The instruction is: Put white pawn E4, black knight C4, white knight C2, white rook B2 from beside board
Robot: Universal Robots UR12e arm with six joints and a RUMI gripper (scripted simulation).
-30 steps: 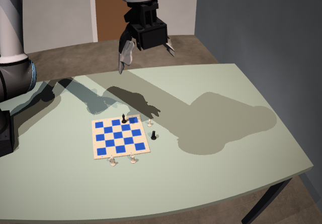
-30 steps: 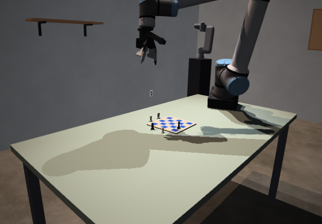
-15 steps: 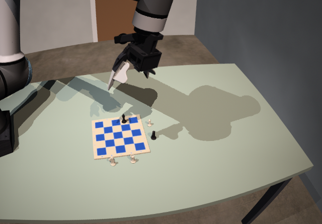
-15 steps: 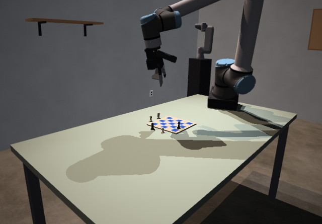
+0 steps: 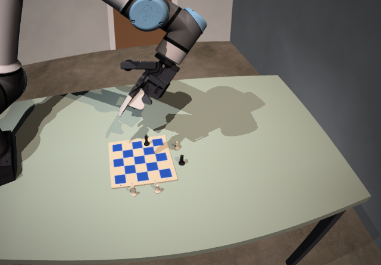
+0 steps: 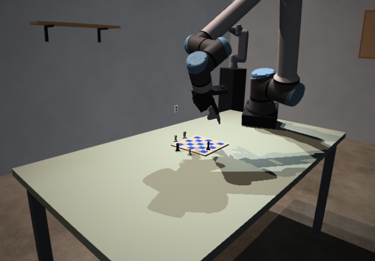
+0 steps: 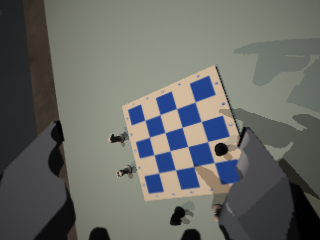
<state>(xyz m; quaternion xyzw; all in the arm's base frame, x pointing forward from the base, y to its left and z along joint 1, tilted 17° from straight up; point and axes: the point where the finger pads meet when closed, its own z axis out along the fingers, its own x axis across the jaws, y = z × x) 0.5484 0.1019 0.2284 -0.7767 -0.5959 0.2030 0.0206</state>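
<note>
Gripper (image 5: 135, 106) (image 6: 213, 117) (image 7: 153, 125), spread wide and holding nothing, hangs above the table, apart from the board (image 5: 113, 184) (image 6: 205, 154) (image 7: 146, 196).

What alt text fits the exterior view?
An open, empty gripper on a robot arm hangs above a pale green table, near a blue-and-cream chessboard. One black piece stands on the board; four pieces are beside it.
</note>
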